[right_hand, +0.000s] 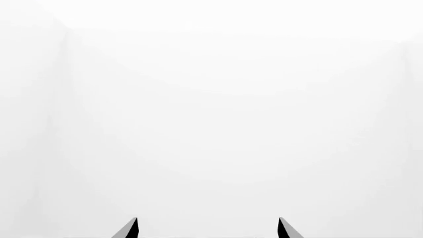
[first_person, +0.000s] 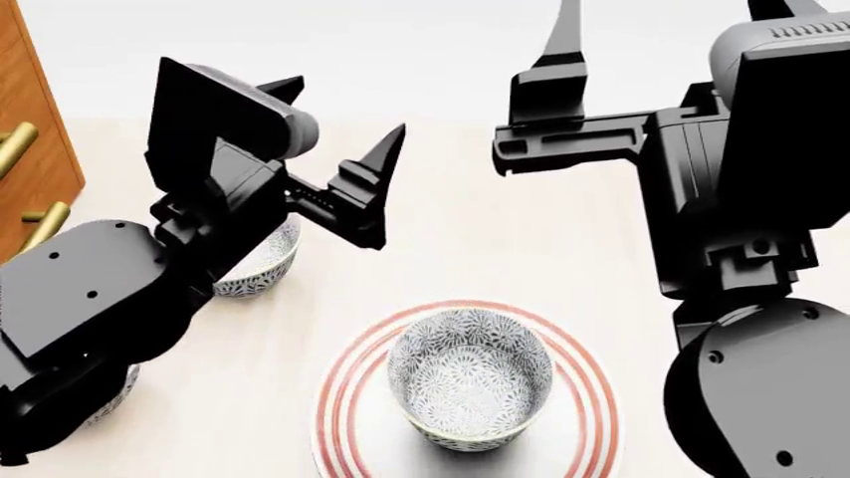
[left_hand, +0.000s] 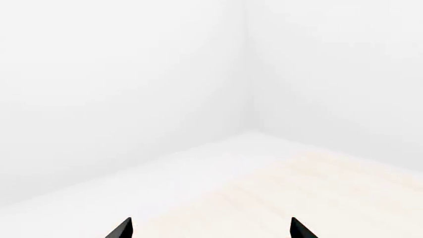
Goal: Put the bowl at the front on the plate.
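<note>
A flower-patterned bowl (first_person: 469, 386) stands upright in the middle of the red-ringed white plate (first_person: 348, 398) at the front of the head view. My left gripper (first_person: 345, 108) hangs raised to the left of and beyond the plate, open and holding nothing. My right gripper (first_person: 671, 15) is raised high at the back right, open as well, its tips cut off by the frame edge. In the left wrist view the gripper (left_hand: 211, 229) shows two spread fingertips (left_hand: 124, 230) over the bare pale tabletop (left_hand: 317, 198). The right wrist view shows that gripper (right_hand: 207, 229) against white walls only.
A second patterned bowl (first_person: 263, 264) sits on the table left of the plate, half hidden behind my left arm. A third bowl's edge (first_person: 117, 390) peeks from under that arm. A wooden cabinet (first_person: 30, 129) with brass handles (first_person: 40, 227) stands at the far left.
</note>
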